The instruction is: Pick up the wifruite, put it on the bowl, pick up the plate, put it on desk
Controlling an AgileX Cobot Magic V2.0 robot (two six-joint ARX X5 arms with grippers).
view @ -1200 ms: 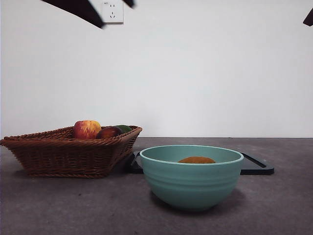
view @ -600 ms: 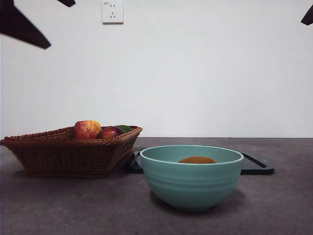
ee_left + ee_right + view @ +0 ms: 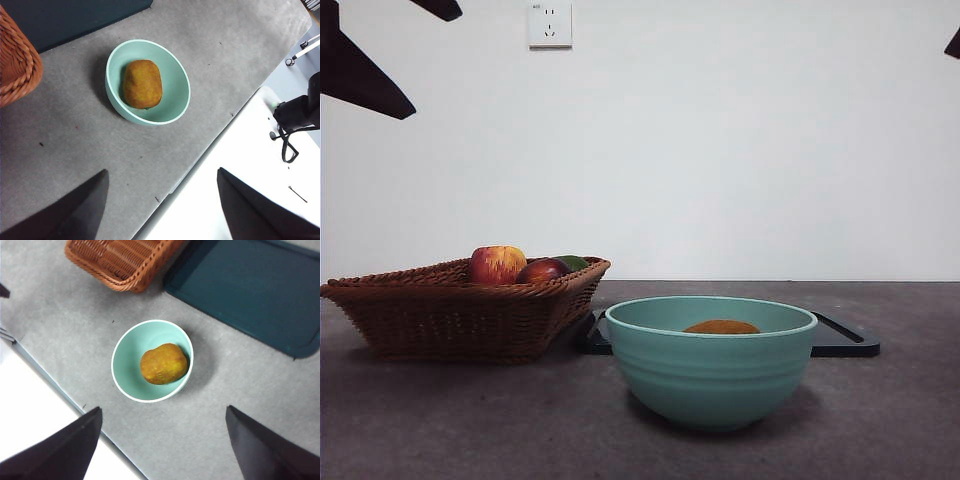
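Behind the bowl, which holds the brown fruit, lies the black tray, long side across the table; both end effectors hover high, wide and empty.

front level, wrists overhead; bowl shared

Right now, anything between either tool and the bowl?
Nothing visible. Both tools hang high, jaws open and empty; the left tool and the right tool each look down at a slant at the bowl, which holds the brown fruit. The wicker basket and black tray sit off to the side.
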